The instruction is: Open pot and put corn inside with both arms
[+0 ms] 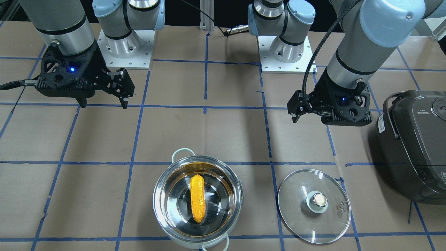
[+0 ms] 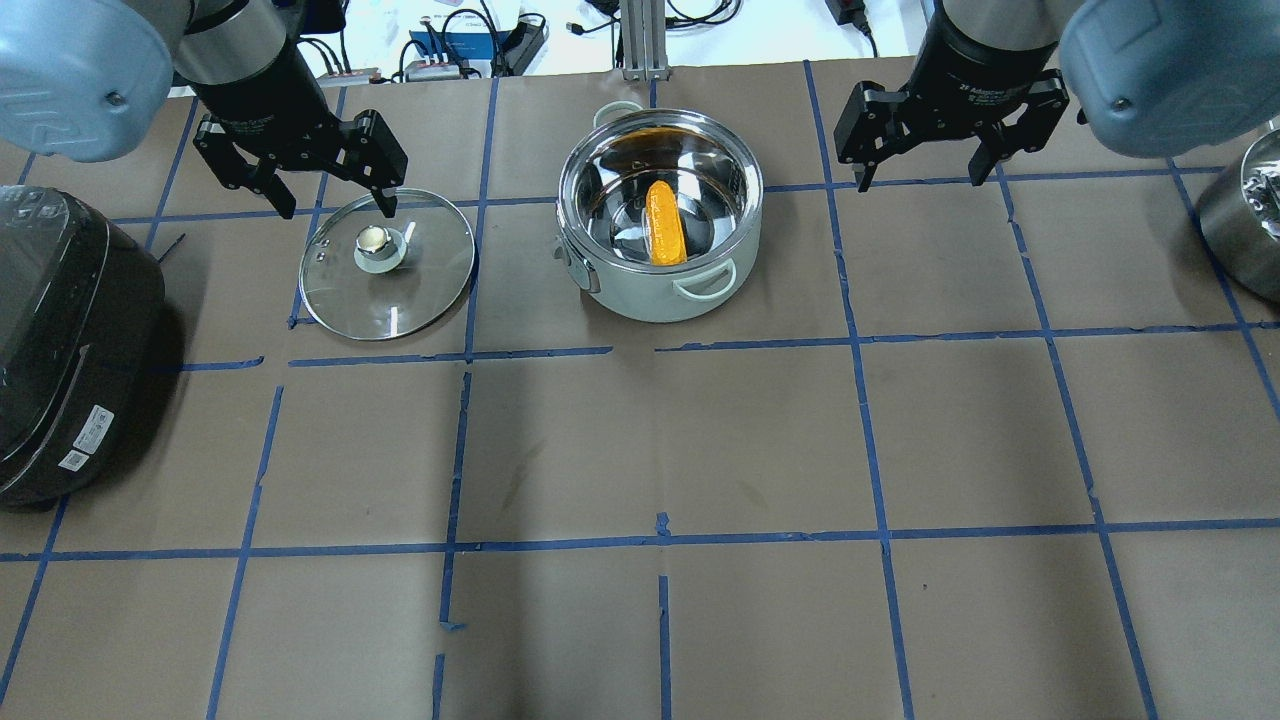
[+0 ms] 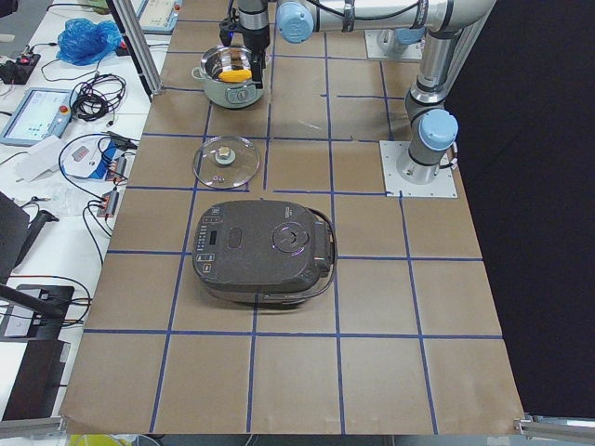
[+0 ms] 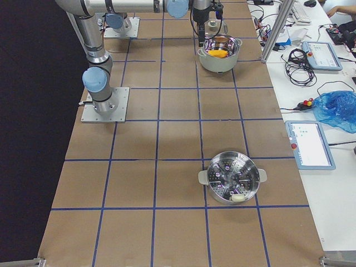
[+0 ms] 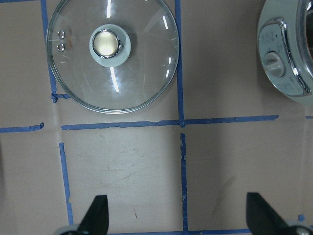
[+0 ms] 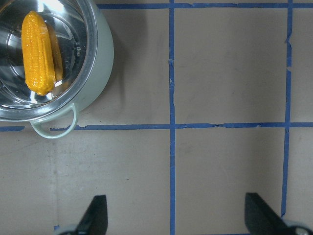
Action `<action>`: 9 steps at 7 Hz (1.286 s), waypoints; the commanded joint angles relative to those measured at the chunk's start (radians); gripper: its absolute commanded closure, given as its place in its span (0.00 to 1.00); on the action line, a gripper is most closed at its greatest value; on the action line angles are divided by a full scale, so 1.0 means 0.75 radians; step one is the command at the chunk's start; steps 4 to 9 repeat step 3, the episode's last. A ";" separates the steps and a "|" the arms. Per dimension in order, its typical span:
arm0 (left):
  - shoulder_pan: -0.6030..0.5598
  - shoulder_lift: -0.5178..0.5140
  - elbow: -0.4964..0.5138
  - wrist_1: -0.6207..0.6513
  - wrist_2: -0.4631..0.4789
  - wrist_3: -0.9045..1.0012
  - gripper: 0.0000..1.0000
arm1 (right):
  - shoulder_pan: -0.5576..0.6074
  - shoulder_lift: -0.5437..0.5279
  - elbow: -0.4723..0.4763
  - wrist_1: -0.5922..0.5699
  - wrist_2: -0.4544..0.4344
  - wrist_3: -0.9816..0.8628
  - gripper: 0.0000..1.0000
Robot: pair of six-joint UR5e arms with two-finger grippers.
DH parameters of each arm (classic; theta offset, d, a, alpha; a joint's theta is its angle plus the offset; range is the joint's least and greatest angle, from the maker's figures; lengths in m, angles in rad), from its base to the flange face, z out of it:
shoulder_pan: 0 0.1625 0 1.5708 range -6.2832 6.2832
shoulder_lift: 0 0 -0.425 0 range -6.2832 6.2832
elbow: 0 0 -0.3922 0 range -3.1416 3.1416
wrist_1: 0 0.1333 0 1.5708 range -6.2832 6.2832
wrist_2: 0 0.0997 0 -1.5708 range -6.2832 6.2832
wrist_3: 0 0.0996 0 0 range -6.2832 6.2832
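Overhead exterior: left tool (image 2: 337, 203) and right tool (image 2: 922, 172) hang spread empty, flanking the pot (image 2: 640, 300) holding corn (image 2: 663, 235)

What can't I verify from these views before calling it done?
- Pot: left wrist view, cut by the right edge, inside unseen.
- Rice cooker: front-facing view, cut by the right edge.
- Steamer pot: overhead view, cut by the right edge.
- Corn: side views, too small for detail.

The table (image 2: 640, 450) is covered in brown paper, marked into squares by blue tape (image 2: 300, 550). Along one long edge runs a white bench (image 4: 339, 194) holding teach pendants (image 4: 310, 144), tangled cables (image 4: 297, 61) and a crumpled blue plastic bag (image 4: 336, 108); an aluminium post (image 4: 275, 28) rises at the table's edge.
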 commanded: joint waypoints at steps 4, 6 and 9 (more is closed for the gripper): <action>0.011 0.001 0.005 0.002 -0.006 0.012 0.00 | -0.004 0.001 -0.001 0.030 -0.010 0.004 0.00; 0.011 0.001 0.005 0.002 -0.006 0.012 0.00 | -0.004 0.001 -0.001 0.030 -0.010 0.004 0.00; 0.011 0.001 0.005 0.002 -0.006 0.012 0.00 | -0.004 0.001 -0.001 0.030 -0.010 0.004 0.00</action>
